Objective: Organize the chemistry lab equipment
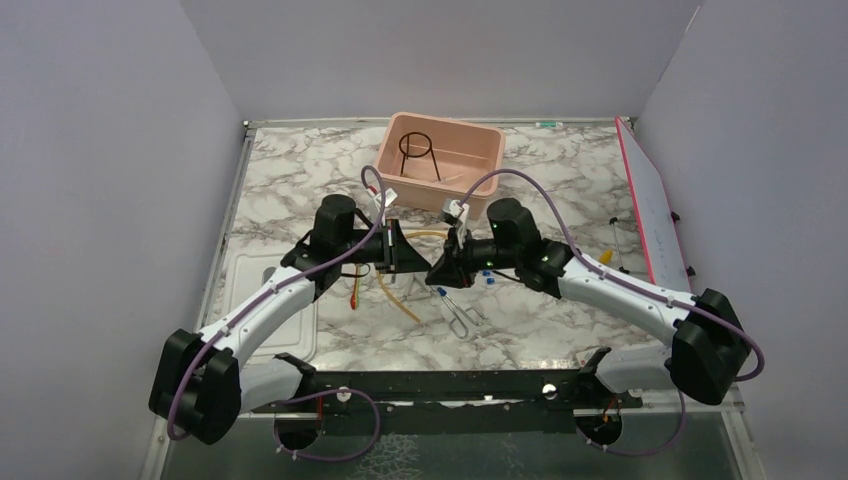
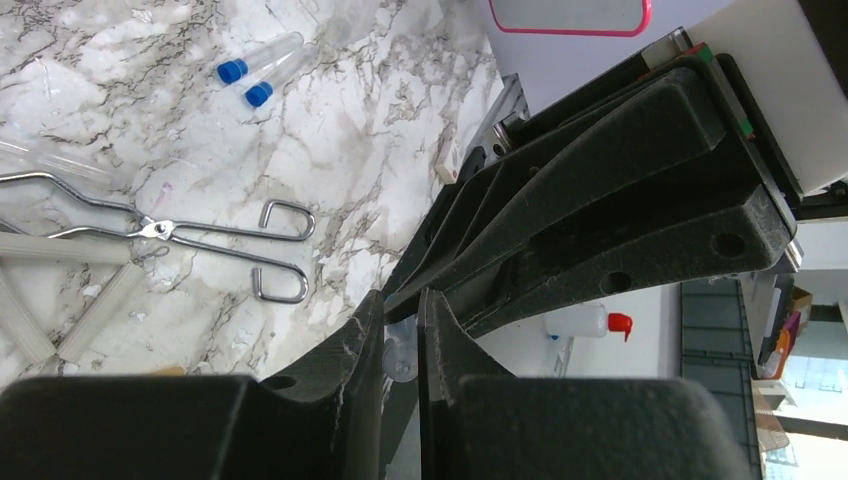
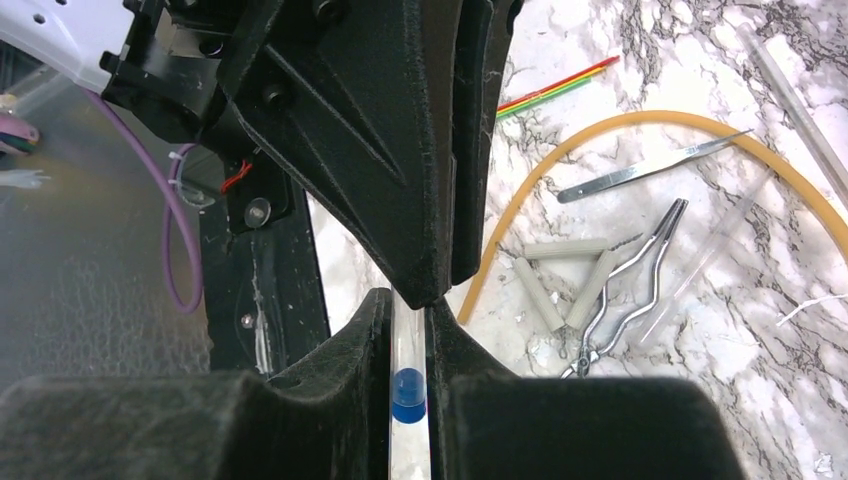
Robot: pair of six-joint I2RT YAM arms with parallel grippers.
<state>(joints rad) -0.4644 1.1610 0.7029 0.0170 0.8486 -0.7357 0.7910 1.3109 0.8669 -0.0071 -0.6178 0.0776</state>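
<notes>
Ring stand [image 1: 416,152], seemingly upright, in tub [image 1: 452,121] behind tongs [image 1: 462,318].

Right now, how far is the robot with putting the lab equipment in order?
Done: the black wire ring stand stands in the pink tub. In hand: a clear blue-capped tube, gripped by the right pincer and the left pincer together. Left: the metal tongs, the tan rubber tube, the spatula and two more blue-capped tubes lie loose on the marble table.

Pale grey walls [image 1: 100,150], marbled tabletop [image 1: 300,170]
</notes>
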